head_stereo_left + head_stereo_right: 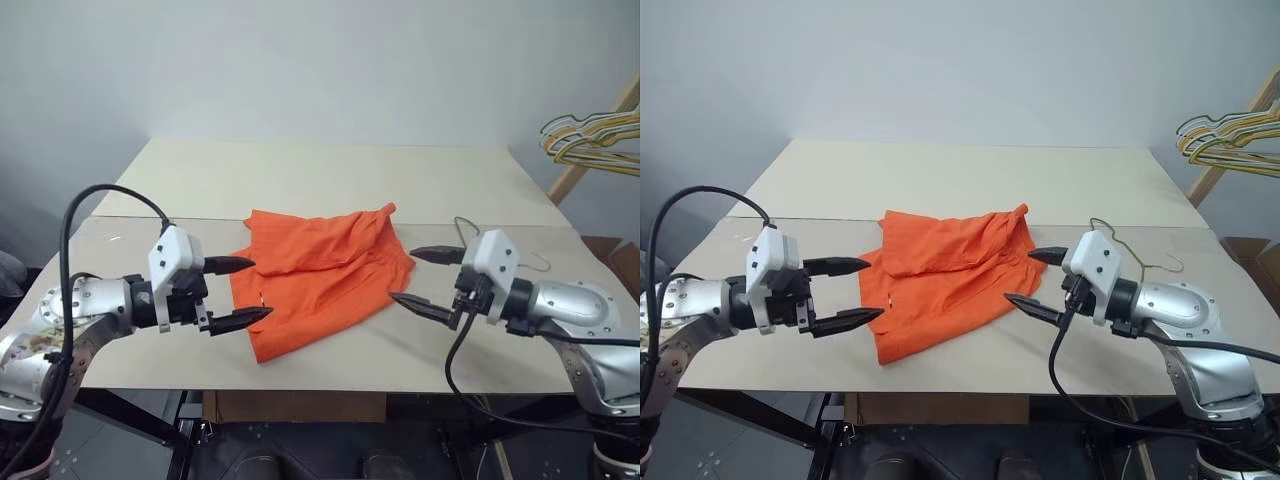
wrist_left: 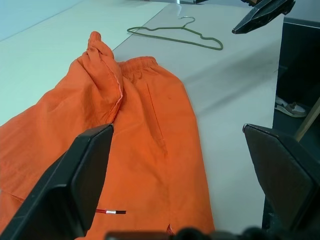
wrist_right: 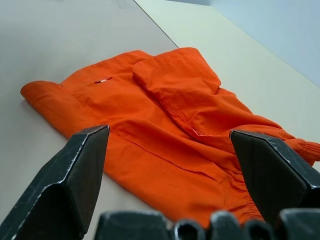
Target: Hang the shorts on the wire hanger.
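The bright orange shorts (image 1: 310, 275) lie crumpled flat near the middle of the table, their gathered waistband toward my right side. Just right of them, partly behind my right gripper, rests the thin wire hanger (image 2: 175, 34), flat on the table with its hook (image 1: 541, 263) pointing right. My left gripper (image 1: 258, 288) hovers open at the shorts' left edge, nothing between its fingers. On the other side, my right gripper (image 1: 402, 275) is open too, at the waistband end and clear of the fabric. Both wrist views look along the open fingers (image 3: 75, 180) onto the shorts (image 3: 170, 110).
The shorts lie on a pale table (image 1: 330, 175) made of two boards with a seam across the middle. A bunch of yellowish and grey hangers (image 1: 592, 138) hangs off a wooden pole at the far right, beyond the table's edge.
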`<state>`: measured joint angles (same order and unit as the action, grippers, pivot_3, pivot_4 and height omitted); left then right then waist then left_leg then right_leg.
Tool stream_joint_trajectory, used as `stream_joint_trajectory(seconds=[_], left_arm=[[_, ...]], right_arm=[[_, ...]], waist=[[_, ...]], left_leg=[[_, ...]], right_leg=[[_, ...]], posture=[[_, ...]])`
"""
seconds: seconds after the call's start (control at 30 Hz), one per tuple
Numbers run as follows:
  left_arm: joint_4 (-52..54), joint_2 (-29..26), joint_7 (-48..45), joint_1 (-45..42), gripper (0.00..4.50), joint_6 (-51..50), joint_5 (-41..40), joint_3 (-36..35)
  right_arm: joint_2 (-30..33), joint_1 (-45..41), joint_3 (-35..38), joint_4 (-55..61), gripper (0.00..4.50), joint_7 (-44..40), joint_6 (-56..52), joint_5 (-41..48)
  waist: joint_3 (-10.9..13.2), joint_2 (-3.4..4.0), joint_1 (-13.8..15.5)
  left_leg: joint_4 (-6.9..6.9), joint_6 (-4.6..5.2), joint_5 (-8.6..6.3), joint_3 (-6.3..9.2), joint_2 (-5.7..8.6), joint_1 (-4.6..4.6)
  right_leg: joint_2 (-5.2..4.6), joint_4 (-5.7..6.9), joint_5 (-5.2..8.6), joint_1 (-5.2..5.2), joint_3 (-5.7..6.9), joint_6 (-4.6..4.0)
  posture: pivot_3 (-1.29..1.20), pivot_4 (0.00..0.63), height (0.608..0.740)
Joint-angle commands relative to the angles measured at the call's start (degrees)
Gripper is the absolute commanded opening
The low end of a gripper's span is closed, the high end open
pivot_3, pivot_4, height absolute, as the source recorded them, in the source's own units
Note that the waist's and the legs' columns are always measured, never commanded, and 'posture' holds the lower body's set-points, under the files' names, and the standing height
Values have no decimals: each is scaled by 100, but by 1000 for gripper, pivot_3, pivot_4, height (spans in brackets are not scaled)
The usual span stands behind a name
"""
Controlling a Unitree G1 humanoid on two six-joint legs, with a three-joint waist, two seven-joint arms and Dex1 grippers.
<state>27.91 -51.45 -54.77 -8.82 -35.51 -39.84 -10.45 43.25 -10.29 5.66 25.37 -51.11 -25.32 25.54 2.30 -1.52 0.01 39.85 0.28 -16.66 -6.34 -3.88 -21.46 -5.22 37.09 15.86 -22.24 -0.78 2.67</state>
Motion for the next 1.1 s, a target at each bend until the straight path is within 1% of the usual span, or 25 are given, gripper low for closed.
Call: stream_joint_trajectory(seconds=[0.03, 0.13, 0.27, 0.43, 0.5, 0.63, 0.73, 0.77, 0.83, 0.9, 0.97, 1.1], left_arm=[[34, -72, -24, -111, 4500, -67, -149, -231], [96, -4, 253, -160, 4500, -384, -408, -353], [206, -137, 172, 15, 4500, -262, -159, -262], [272, -126, 163, 90, 4500, -268, -173, -287], [280, -122, 163, 88, 4500, -261, -158, -270], [295, -114, 115, 102, 4500, -249, -170, -241], [319, -132, 6, 136, 4500, -208, -146, -163], [321, -99, 15, 126, 4500, -190, -115, -103], [321, -27, 45, 89, 4500, -170, -61, 22], [330, 19, 42, 67, 4500, -162, -28, 103], [354, 38, 14, 89, 4500, -138, 17, 193], [295, 44, -52, 100, 4500, -38, 144, 371]], right_arm=[[48, -43, 141, 149, 4447, -14, 160, 38], [55, -53, 137, 146, 4447, -34, 146, 53], [82, -58, 140, 128, 4447, -87, 151, 58], [104, -59, 151, 117, 4447, -138, 139, 41], [151, -64, 64, 82, 4447, -90, 201, -164], [443, -194, -438, -353, 4447, -133, 1190, -1275], [753, -392, -793, -1018, 4447, -354, 2362, -2043], [882, -485, -983, -1356, 4447, -366, 2906, -2432], [989, -671, -1276, -1901, 4447, -318, 3646, -2968], [941, -821, -1430, -2228, 4447, -262, 3983, -3187], [758, -1067, -1664, -2680, 4447, -49, 4307, -3572], [283, -1785, -2185, -3877, 4447, 745, 4825, -4649]], waist=[[0, 0, 1], [0, 0, 3], [0, 0, 13], [0, 0, 30], [0, 0, 50], [0, 0, 52], [0, 0, 27], [0, 0, 11], [0, 0, -21], [0, 0, -53], [0, 0, -85], [-1, 1, -228]], left_leg=[[0, 0, 0, 0, 0, 0], [0, 0, 0, 0, 0, 0], [0, 0, 0, 0, 0, 0], [0, 0, 0, 0, 0, 0], [0, 0, 0, 0, 0, 0], [0, 0, 0, -1, 0, 0], [1, 0, 0, -3, 1, 2], [1, 0, 0, -3, 1, 3], [0, -1, 1, -3, 1, 2], [1, -2, 1, -2, 1, 3], [0, -10, 6, -1, 0, 2], [0, -25, 15, -6, 0, 10]], right_leg=[[0, 0, 0, 0, 0, 0], [0, 0, 0, 0, 0, 0], [0, 0, 0, 0, 0, 0], [0, 0, 0, 0, 0, 0], [0, 0, 0, 0, 0, 0], [0, -1, 0, -1, 0, 0], [-2, 0, 0, -1, -2, 0], [-1, 0, 0, -1, -2, 0], [-1, -1, 0, 0, -1, 0], [-1, -1, 0, 1, -1, 0], [0, 0, 0, -1, -1, 0], [0, 5, -1, 2, -8, -1]], posture=[[37, 0, 740], [41, 0, 740], [43, 0, 740], [48, 0, 740], [48, 0, 740], [31, 0, 740], [13, 0, 740], [9, 0, 740], [4, 0, 740], [-1, 0, 740], [-6, 0, 740], [-16, 0, 740]])
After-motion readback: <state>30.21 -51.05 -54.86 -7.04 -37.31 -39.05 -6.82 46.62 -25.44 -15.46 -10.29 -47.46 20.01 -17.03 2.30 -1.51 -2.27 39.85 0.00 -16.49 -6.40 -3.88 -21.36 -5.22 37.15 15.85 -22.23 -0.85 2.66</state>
